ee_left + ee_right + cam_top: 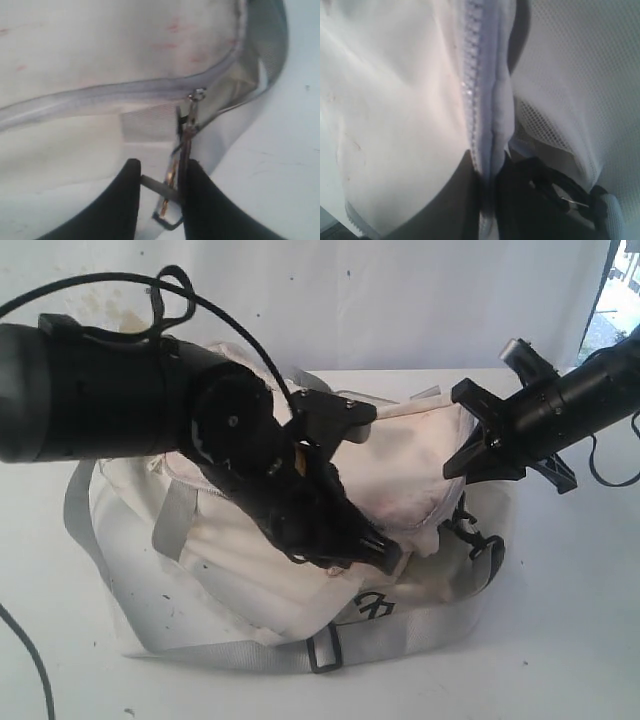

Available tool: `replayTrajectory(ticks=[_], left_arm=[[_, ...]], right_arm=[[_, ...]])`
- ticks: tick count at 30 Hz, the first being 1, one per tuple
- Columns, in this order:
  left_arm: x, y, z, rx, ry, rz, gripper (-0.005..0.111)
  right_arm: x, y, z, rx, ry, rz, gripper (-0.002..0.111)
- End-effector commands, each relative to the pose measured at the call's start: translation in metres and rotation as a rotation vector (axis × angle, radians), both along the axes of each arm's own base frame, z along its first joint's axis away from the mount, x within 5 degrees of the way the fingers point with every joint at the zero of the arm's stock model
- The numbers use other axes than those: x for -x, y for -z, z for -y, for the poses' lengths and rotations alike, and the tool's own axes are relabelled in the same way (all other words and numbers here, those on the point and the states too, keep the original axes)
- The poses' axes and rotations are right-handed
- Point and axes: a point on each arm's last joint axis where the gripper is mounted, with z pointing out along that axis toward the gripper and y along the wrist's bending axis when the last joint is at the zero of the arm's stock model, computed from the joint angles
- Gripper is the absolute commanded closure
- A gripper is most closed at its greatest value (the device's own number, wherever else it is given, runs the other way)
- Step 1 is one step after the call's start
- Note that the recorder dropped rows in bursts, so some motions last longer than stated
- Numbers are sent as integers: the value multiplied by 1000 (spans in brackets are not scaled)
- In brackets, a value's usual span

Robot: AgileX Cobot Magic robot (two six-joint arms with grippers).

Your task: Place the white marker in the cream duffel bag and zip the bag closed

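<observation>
Left gripper point(161, 187) pinching the metal zipper pull point(182, 150) between nearly closed fingers, right gripper point(487, 192) clamping a zipper-edged fold of the cream duffel bag point(250, 570), bag sitting on the white table point(560, 640), white marker not visible anywhere.

One high view and two close wrist views are covering the bag point(300, 540).
The exterior camera is looking down at the bench point(560, 640) from above and in front; both wrist cameras are sitting very near the fabric, each looking past its fingers point(125, 195) at a zipper point(472, 85) stretch the exterior view also shows.
</observation>
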Motion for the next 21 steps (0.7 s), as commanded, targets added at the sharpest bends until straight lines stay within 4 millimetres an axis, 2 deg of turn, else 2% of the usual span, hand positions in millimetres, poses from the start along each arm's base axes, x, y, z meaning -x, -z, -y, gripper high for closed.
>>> replayTrajectory(ticks=[1,8,14,21], left_arm=[[-20,-2,-31,-84,-80,-20,107],[-58,-2,-79,-129,-201,-16,107],[-90,-3,-136,-207,-324,31,107],[-112,-4,-197,-220,-468,25,107]], right_arm=[[2,1,1,10,-57,16,108],[5,1,1,10,-104,11,108],[6,4,5,70,-133,11,108],[6,6,15,150,-145,9,108]])
